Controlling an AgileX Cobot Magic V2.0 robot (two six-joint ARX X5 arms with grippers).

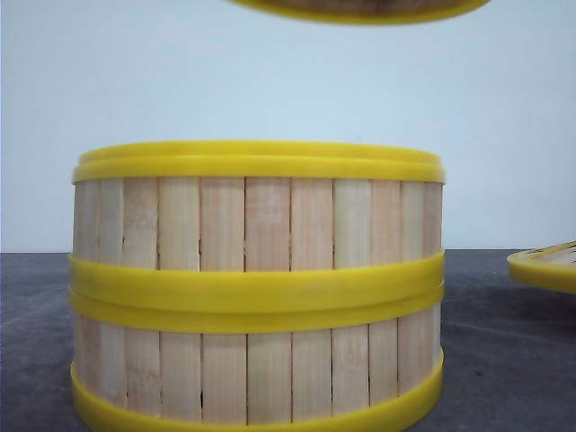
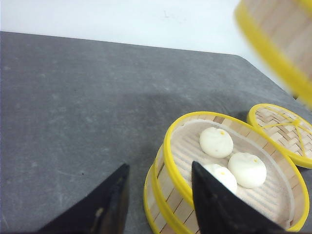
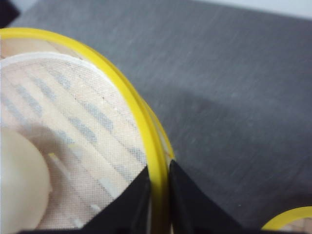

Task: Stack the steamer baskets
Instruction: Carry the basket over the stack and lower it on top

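Front view: 2 round bamboo-slat steamer baskets with thick yellow plastic rims sit stacked, upper basket (image 1: 256,216) on lower basket (image 1: 256,373), on the dark grey table (image 1: 486,342). A 3rd yellow-rimmed bamboo basket (image 1: 360,9) is airborne above the stack, only its bottom rim in view.

Right gripper (image 3: 158,195): fingers pinched on that basket's yellow rim, 1 inside, 1 outside. Inside it: white liner cloth (image 3: 63,112) and 1 pale bun (image 3: 19,185) partly in view.

Left gripper (image 2: 156,200): jaws apart, holding nothing, hanging over the near edge of the stack. Left wrist view shows 3 white steamed buns (image 2: 231,161) in the top stacked basket. Flat woven yellow-rimmed lid (image 2: 282,134) lies on the table just beside the stack.
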